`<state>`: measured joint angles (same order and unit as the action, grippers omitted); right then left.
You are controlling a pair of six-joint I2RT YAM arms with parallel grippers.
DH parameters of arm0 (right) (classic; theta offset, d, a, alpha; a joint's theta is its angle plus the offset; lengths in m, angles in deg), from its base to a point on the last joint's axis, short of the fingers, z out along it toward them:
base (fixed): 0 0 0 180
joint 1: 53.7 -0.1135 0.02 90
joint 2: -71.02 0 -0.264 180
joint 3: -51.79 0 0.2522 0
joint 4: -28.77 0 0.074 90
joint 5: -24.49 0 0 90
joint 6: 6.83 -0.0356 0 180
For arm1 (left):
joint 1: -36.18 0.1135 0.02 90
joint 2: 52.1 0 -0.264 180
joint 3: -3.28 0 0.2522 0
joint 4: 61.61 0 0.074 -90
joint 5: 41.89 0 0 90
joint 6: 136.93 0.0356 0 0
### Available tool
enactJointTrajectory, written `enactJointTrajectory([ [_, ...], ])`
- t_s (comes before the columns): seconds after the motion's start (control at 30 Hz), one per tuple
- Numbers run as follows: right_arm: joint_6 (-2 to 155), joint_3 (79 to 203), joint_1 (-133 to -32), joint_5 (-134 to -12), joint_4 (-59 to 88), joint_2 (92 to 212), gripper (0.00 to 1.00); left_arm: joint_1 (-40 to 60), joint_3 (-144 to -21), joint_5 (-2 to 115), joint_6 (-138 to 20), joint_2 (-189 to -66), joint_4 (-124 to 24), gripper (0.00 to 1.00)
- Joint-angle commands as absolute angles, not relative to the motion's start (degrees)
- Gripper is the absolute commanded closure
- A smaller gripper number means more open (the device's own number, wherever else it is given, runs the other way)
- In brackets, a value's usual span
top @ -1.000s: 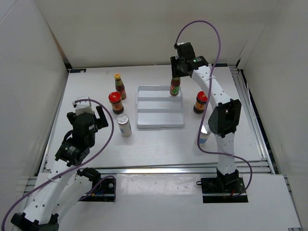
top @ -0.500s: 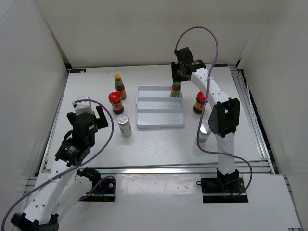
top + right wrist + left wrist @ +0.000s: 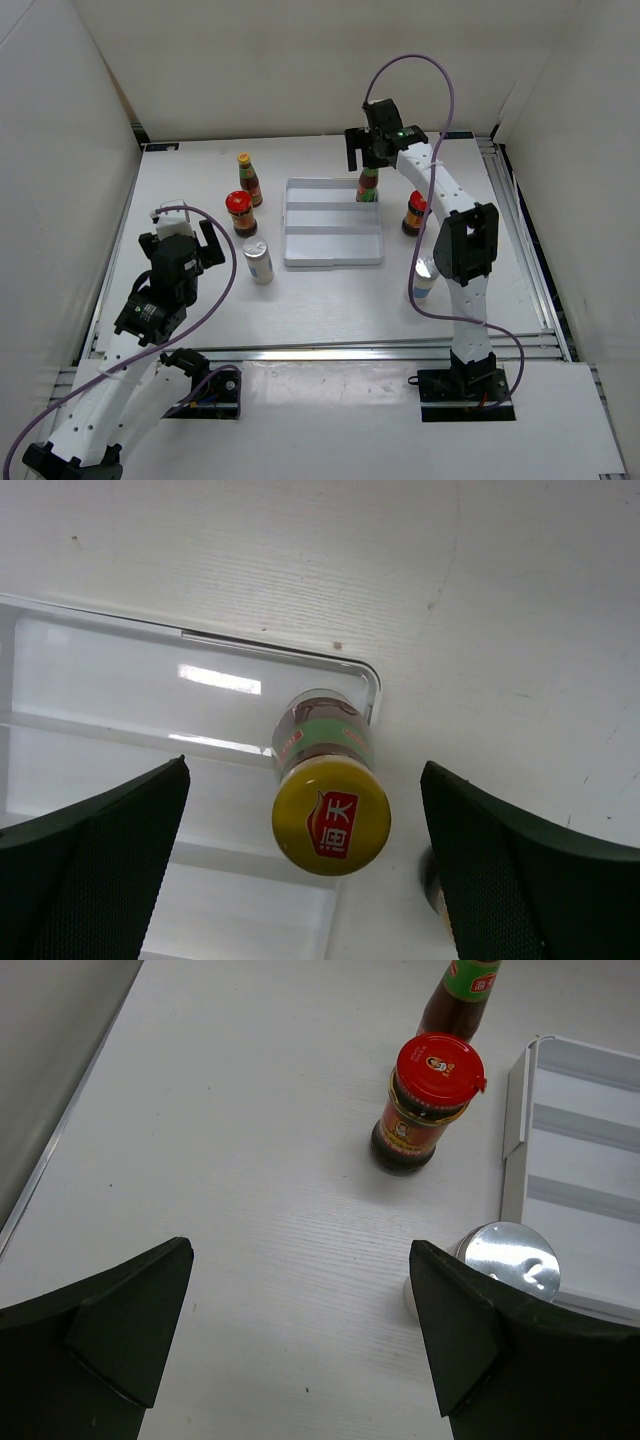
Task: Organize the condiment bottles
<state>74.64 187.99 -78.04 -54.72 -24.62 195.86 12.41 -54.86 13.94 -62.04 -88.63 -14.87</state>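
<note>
Slim dark sauce bottle with glossy yellow cap (image 3: 330, 820) stood upright in the 1 o'clock corner of the white stepped plastic tray (image 3: 100, 680), close to its rounded rim. The right gripper (image 3: 305, 780) was spread wide, leaving clear gaps either side of the cap. The left gripper (image 3: 300, 1252) gaped over the matte white table (image 3: 250, 1110).

A robotics lab test cell (a bare, boxed-in enclosure): white panel walls (image 3: 300, 70) at nine, twelve and three o'clock surround a white table (image 3: 190, 200), with the left arm (image 3: 160, 280) and right arm (image 3: 465, 250) bolted at six o'clock.
</note>
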Motion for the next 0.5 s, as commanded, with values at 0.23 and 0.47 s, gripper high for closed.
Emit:
enactJointTrajectory([
  [0.23, 74.6, 194.7, -77.9, -48.1, -22.2, 187.1, 0.0, 12.2, -54.5, 14.5, -62.0, -89.2, -14.1, 0.0],
  [0.47, 74.6, 184.0, -77.9, -42.0, -19.4, 172.7, 0.0, 12.7, -58.1, 15.3, -61.4, -90.9, -12.3, 0.0],
])
